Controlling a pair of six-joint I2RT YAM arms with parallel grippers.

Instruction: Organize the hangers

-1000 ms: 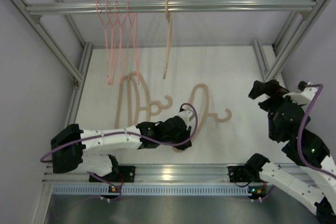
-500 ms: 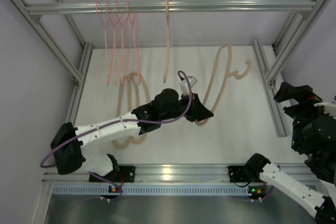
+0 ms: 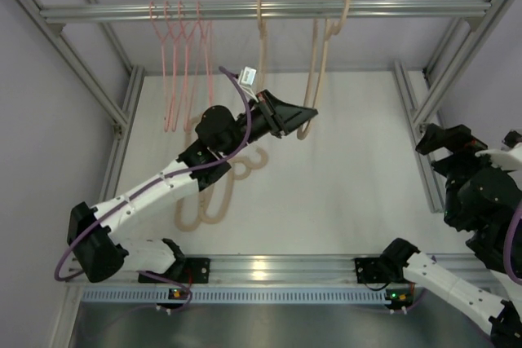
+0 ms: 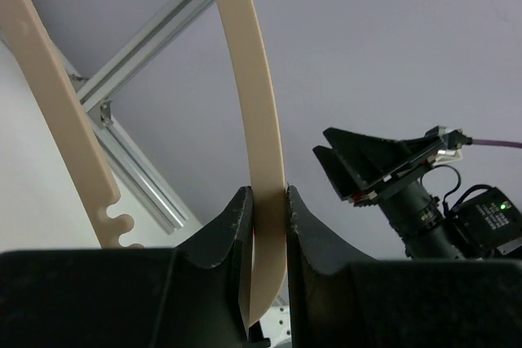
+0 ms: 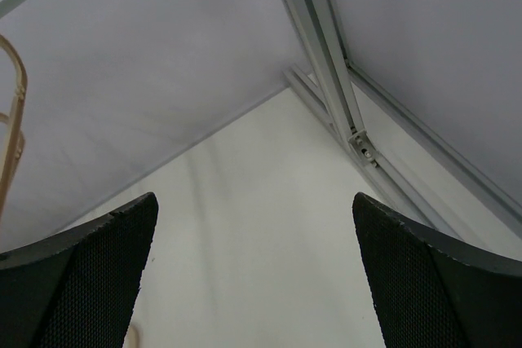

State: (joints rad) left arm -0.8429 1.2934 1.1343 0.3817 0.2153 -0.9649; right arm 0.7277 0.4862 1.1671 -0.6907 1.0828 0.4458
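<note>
The left end effector (image 4: 267, 201) has lifted the held hanger (image 3: 314, 63), a beige one, off the bench (image 3: 351, 193) to the rail (image 3: 408, 8) at upper centre and is clenched on its lower end; four pink hangers (image 3: 175, 46) and a hung beige (image 3: 261, 38) look done, loose hangers (image 3: 218, 201), seemingly two, wait at centre left, and the right end effector (image 5: 255, 234) is released.

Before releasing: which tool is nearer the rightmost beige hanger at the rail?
Left: the left tool is clamped on the hanger; the right tool is open, by the table's right edge.
</note>
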